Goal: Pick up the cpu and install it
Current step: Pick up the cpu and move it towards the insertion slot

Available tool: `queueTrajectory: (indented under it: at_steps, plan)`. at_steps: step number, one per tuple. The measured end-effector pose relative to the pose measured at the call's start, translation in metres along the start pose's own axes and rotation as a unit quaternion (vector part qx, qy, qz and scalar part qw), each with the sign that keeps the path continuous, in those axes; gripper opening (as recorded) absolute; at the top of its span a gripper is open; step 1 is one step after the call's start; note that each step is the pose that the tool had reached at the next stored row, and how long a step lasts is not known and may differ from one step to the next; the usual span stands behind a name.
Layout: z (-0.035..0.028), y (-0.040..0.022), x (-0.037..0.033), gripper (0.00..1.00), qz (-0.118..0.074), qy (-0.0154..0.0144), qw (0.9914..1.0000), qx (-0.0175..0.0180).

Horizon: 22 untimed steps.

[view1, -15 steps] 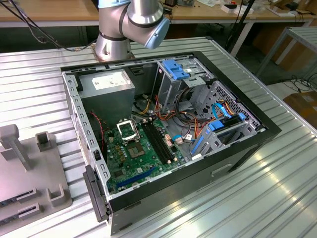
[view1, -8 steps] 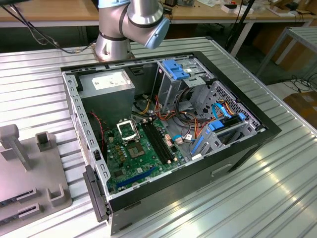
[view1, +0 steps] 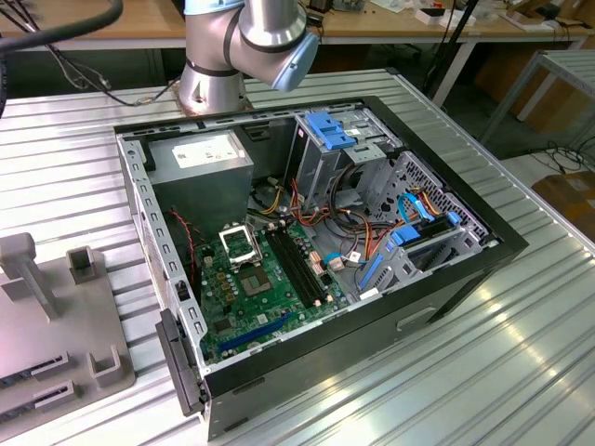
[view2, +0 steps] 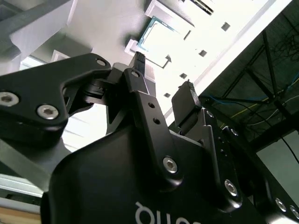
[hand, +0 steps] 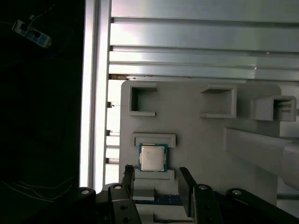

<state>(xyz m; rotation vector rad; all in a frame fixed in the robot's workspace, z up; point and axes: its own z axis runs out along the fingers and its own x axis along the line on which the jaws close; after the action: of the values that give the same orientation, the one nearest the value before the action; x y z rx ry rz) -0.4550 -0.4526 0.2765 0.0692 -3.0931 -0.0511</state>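
The task is judged barely begun: the cpu (hand: 153, 157) lies flat in a recess of the grey fixture plate (hand: 205, 135), ungrasped. The hand (hand: 156, 173) is held spread open and empty close by it, so pickup and installation are both left. Plate and opened computer case (view1: 316, 242) are carried by a ribbed metal surface (view1: 521, 353), with wooden benches (view1: 112, 23) seen beyond.

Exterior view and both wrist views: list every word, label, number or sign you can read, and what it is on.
No text can be read.
Label on the power supply, exterior view: print too small to read.
White lettering on the end effector housing, second wrist view: cut off at the picture's edge.
cpu lid, first wrist view: no legible marking.
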Motion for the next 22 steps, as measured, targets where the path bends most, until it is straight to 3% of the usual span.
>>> queueTrajectory:
  at_steps: [8, 22]
  plan:
    - [0.0173, -0.0026, -0.0007, 0.51, -0.024, 0.0007, 0.99972, 0.0011]
    - [0.0179, -0.0027, -0.0007, 0.51, -0.024, 0.0008, 0.99972, 0.0011]
